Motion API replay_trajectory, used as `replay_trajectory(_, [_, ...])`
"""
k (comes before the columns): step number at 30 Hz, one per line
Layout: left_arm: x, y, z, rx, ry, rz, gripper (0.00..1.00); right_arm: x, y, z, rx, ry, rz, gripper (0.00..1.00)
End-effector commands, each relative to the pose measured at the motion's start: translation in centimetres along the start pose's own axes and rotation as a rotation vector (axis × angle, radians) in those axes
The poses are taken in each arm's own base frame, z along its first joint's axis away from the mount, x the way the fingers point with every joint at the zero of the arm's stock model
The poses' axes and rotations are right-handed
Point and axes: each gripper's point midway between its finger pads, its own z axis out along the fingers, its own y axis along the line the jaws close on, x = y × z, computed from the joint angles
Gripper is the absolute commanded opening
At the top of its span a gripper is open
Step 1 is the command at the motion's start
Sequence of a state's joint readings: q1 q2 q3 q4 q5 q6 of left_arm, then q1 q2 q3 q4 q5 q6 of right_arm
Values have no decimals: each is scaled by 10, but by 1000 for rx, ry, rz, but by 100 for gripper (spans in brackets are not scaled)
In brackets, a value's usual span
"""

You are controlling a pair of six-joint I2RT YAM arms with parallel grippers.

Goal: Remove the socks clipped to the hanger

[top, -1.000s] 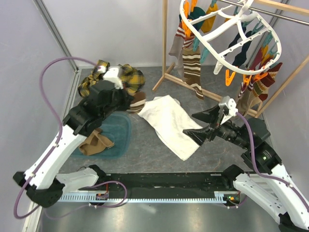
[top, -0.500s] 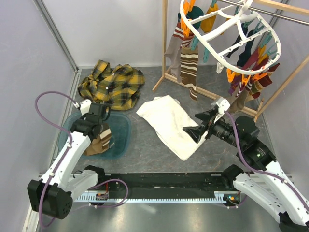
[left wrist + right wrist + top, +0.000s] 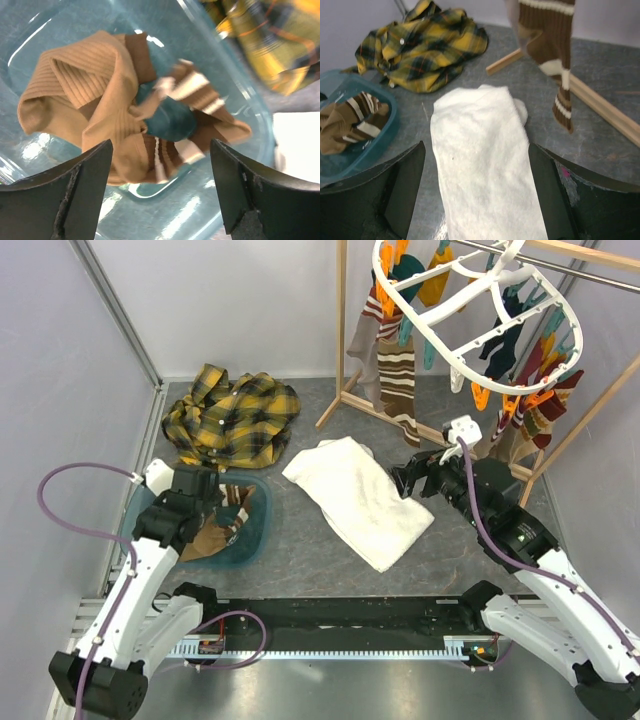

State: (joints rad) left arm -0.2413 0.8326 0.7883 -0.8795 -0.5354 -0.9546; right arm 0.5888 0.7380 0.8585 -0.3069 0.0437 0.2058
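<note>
My left pincer hangs with its jaws apart and holding nothing over the one teal bin. In the bin I count two loose socks — tan, striped. My right pincer, also spread and holding nothing, hovers above the single white towel on the counter. The one hanger carries the clipped socks — too overlapped to count.

Jaws wide on left tool, pointing down; right tool likewise, facing forward.
</note>
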Motion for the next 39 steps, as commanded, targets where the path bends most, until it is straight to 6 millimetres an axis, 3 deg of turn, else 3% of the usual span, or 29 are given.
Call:
replay_trajectory(1, [-38, -27, -18, 123, -108, -102, 89, -55, -9, 1, 83, -176, 28, 92])
replay_trajectory(2, [-47, -48, -22, 219, -131, -93, 90, -55, -12, 5, 99, -178, 27, 91])
replay_trajectory(3, [-45, -57, -25, 282, -128, 38, 91, -57, -13, 9, 106, -184, 30, 91])
replay_trajectory(5, [-28, -90, -41, 494, -40, 156, 91, -50, -24, 22, 170, -158, 2, 90])
replay_trajectory(7, [-14, -111, -59, 667, 13, 262, 91, -51, -32, 32, 213, -141, -40, 90])
replay_trajectory(10, [1, -126, -78, 840, 45, 354, 91, -58, -37, 46, 242, -167, -72, 90])
replay_trajectory(15, [21, -130, -88, 986, 58, 429, 90, -72, -44, 72, 283, -212, -179, 90])
replay_trajectory(19, [45, -131, -99, 1086, 111, 458, 89, -73, -60, 97, 383, -177, -246, 94])
replay_trajectory(21, [48, -133, -106, 1115, 118, 472, 89, -73, -63, 109, 403, -165, -271, 95])
replay_trajectory(27, [50, -133, -114, 1145, 111, 483, 89, -49, -75, 134, 454, -104, -311, 96])
replay_trajectory(32, [50, -132, -114, 1137, 105, 476, 88, -38, -71, 145, 415, -97, -320, 92])
replay_trajectory(35, [49, -134, -115, 1139, 106, 476, 88, -28, -65, 153, 367, -76, -312, 76])
replay_trajectory(36, [49, -134, -114, 1141, 108, 477, 88, -23, -64, 154, 355, -68, -309, 57])
replay_trajectory(39, [52, -133, -114, 1142, 115, 482, 88, -20, -65, 149, 356, -78, -300, 24])
